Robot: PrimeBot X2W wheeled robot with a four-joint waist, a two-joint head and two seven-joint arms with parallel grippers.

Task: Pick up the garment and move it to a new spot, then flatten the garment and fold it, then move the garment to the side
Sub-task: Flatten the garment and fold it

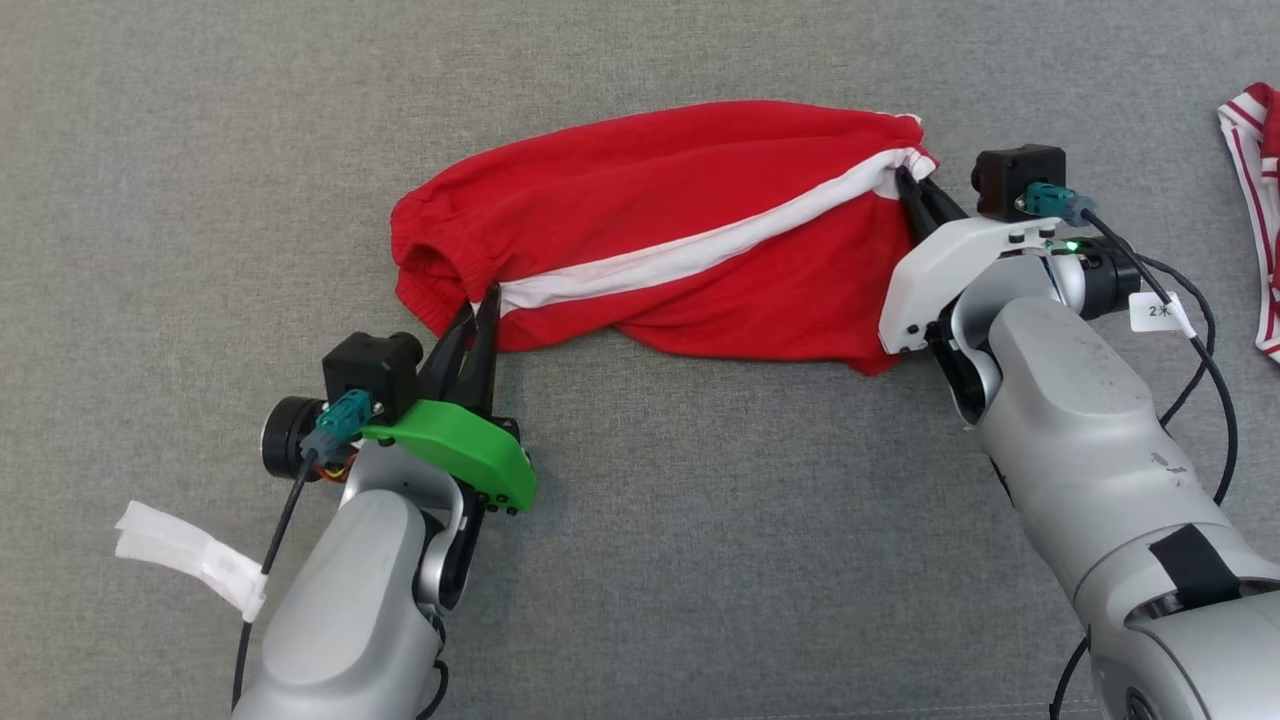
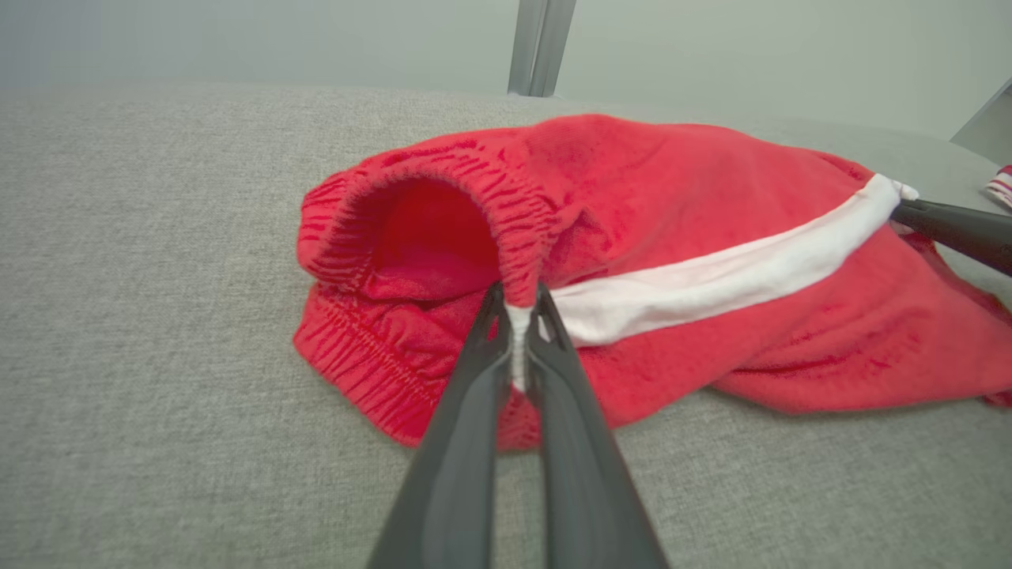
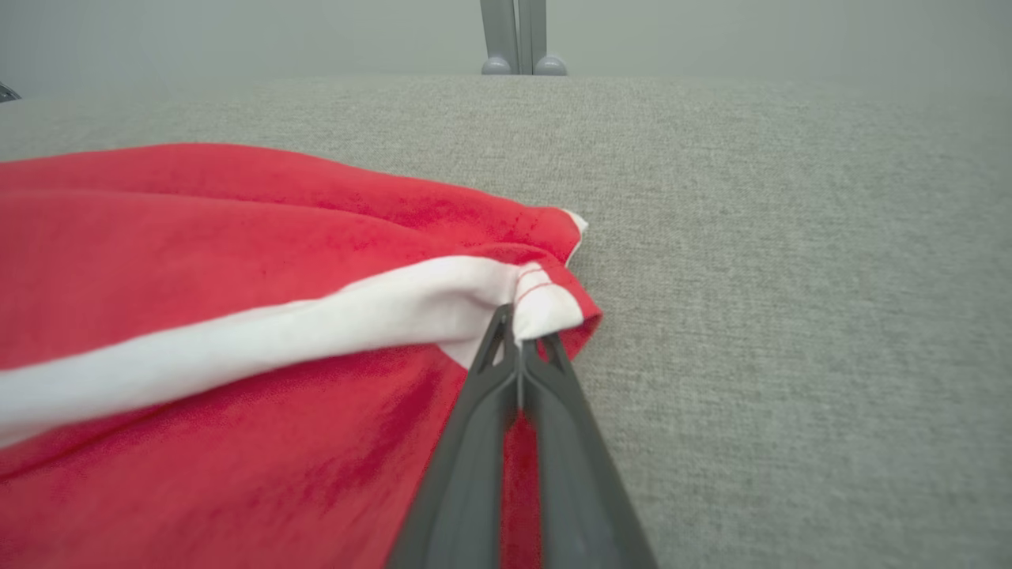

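Nearest the robot, well short of the red knit garment with a white side stripe (image 1: 680,200), a white fabric strap (image 1: 185,555) hangs on the left arm's black cable. A white paper tag (image 1: 1155,311) sits on the right arm's cable, to the right of the garment; its writing starts with "2" and the rest is too small to read.

The garment lies bunched on the grey woven cloth surface (image 1: 700,560). At its near left end, the left gripper (image 1: 483,305) has its fingers pinched on the white stripe where it meets the gathered elastic hem (image 2: 443,166) – the wrist view shows white cloth squeezed between them. At the garment's far right corner, the right gripper (image 1: 905,180) is clamped on the stripe's other end (image 3: 545,308).

Further right of the garment, well apart – a red-and-white striped cloth (image 1: 1262,200).
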